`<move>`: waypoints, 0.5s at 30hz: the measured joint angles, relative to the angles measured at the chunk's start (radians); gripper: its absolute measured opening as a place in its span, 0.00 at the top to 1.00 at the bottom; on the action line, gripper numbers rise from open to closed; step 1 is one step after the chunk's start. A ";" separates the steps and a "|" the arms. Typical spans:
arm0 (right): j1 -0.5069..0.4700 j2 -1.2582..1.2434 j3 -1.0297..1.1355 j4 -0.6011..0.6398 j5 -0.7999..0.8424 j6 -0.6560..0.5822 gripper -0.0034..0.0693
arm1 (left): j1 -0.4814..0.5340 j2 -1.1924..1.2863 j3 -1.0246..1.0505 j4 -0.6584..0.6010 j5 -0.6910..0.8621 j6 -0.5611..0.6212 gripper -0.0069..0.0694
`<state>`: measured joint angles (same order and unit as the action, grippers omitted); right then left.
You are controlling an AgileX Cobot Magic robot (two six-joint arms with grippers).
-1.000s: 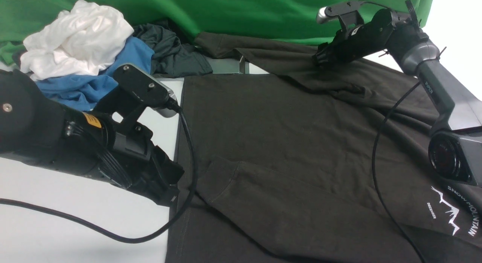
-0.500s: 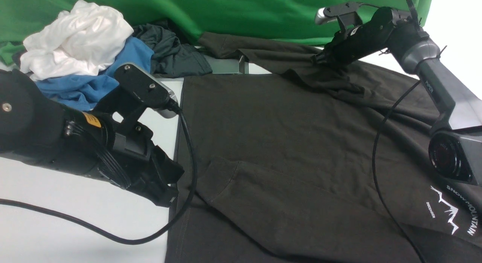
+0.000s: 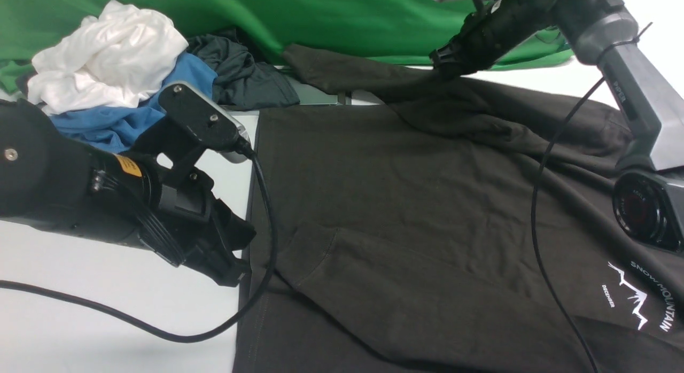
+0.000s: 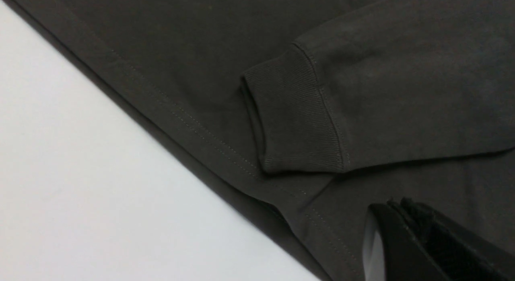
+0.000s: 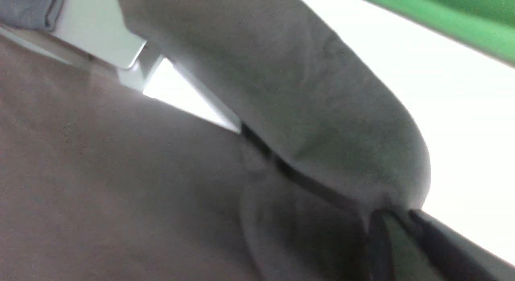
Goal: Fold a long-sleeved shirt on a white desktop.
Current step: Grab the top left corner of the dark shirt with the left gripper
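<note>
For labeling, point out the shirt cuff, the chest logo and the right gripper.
shirt cuff (image 4: pixel 297 120), left wrist view, middle of the ribbing.
chest logo (image 3: pixel 636 298), front view, white peak.
right gripper (image 3: pixel 439 62), front view, fingertips.

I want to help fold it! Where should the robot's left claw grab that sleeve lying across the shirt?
Probably the ribbed cuff, coming from the robot's left side. The cuff is the free end of the sleeve, lies on top of the long-sleeved shirt, and faces the left gripper.
</note>
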<state>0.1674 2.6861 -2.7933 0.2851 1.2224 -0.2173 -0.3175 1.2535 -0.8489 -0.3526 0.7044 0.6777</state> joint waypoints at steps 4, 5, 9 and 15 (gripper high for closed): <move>0.018 -0.095 0.169 -0.019 -0.002 0.014 0.89 | 0.000 0.000 0.000 0.010 0.000 0.000 0.88; 0.028 -0.140 0.253 -0.032 -0.004 0.009 0.89 | 0.000 0.000 0.000 0.011 -0.001 -0.001 0.88; 0.056 -0.233 0.468 -0.046 -0.014 -0.023 0.89 | 0.000 0.000 0.000 0.011 -0.023 -0.001 0.88; 0.066 -0.254 0.583 -0.051 -0.011 -0.042 0.55 | 0.000 0.000 0.000 0.007 -0.043 -0.001 0.88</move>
<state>0.2336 2.4321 -2.2102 0.2342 1.2110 -0.2598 -0.3175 1.2535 -0.8489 -0.3460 0.6616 0.6769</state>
